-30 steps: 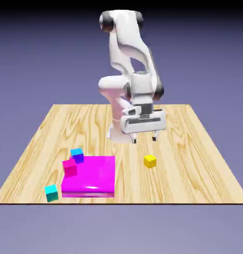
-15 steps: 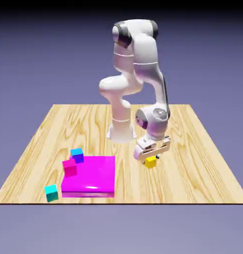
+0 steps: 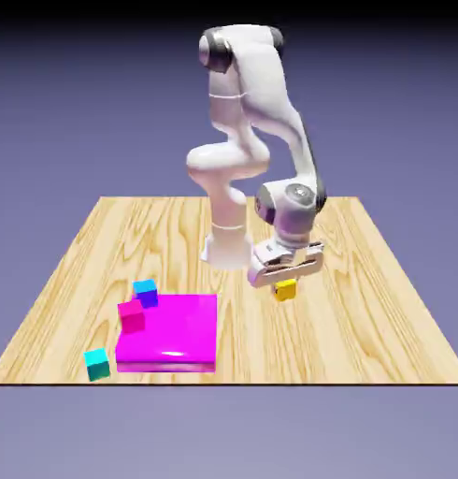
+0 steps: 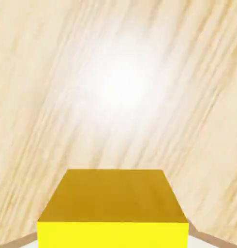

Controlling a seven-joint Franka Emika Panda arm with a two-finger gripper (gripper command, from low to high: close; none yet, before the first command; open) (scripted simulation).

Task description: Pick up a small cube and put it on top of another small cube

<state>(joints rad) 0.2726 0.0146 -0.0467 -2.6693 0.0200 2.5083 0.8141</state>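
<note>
Raised since the earlier frame: small yellow rigid-looking cube (image 3: pixel 285 290), right of centre in the exterior view, pinched between the fingers (image 3: pixel 285 283). Judged light; opposite flat sides, gripped squarely, suit carrying.

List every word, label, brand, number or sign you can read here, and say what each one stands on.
There are none: no readable text shows on the yellow cube, the other three cubes, the magenta block, the wooden table or the white arm.
</note>
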